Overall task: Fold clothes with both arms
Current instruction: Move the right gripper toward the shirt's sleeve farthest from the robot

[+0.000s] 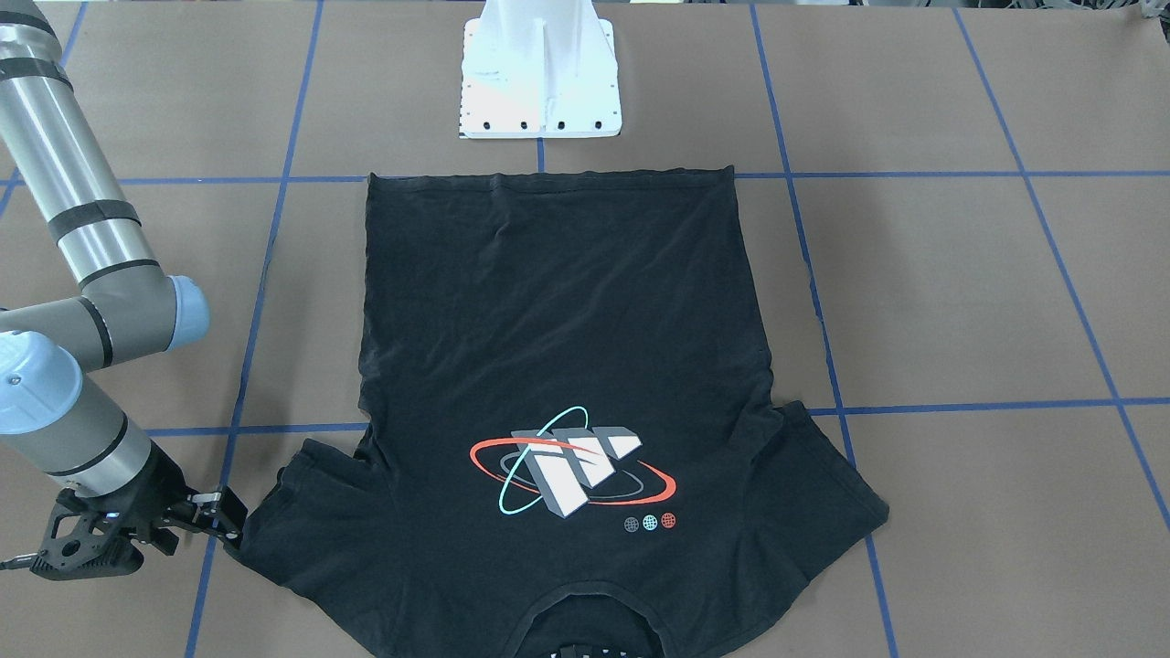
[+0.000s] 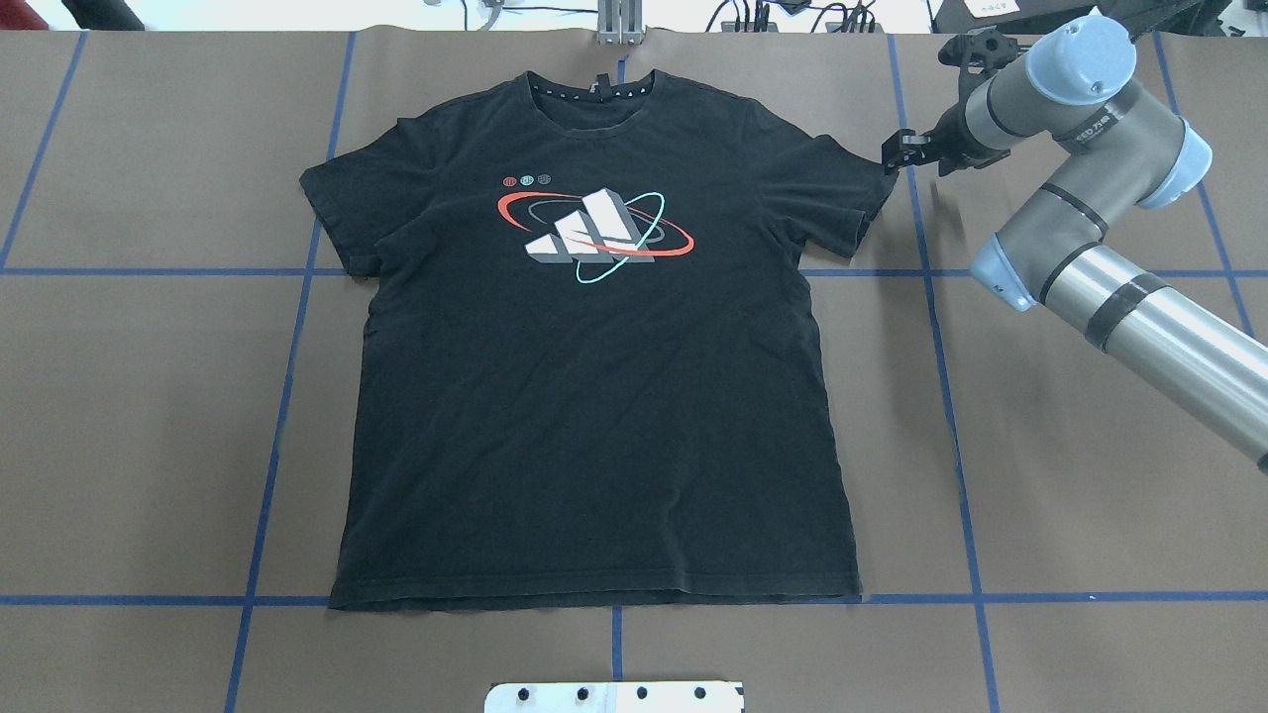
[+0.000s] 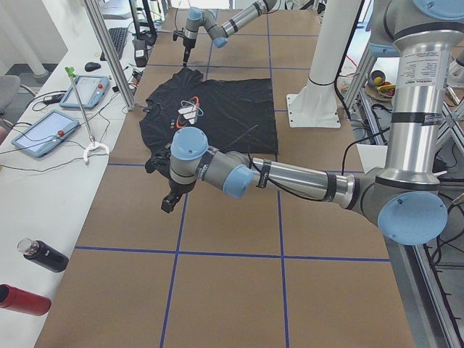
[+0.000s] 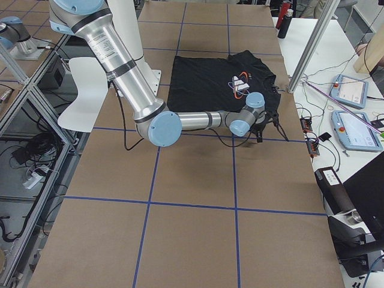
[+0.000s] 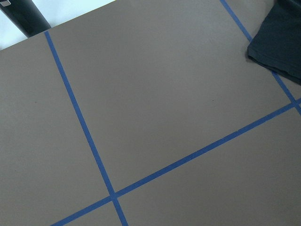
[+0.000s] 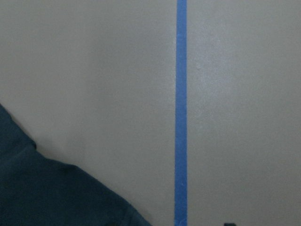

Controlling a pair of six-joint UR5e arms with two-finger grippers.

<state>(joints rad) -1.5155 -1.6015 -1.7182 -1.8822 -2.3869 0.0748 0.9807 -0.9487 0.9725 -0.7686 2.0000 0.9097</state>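
Where the right gripper is set at the sleeve edge of the black T-shirt, its jaws still stand wide apart, closing, and no cloth is pinched yet. The left gripper is held over the table near the other sleeve, its opening unreadable. The T-shirt is spread flat, print up. Seen from overhead, the collar is at twelve o'clock, the hem at six towards the white pedestal, and the right gripper at two.
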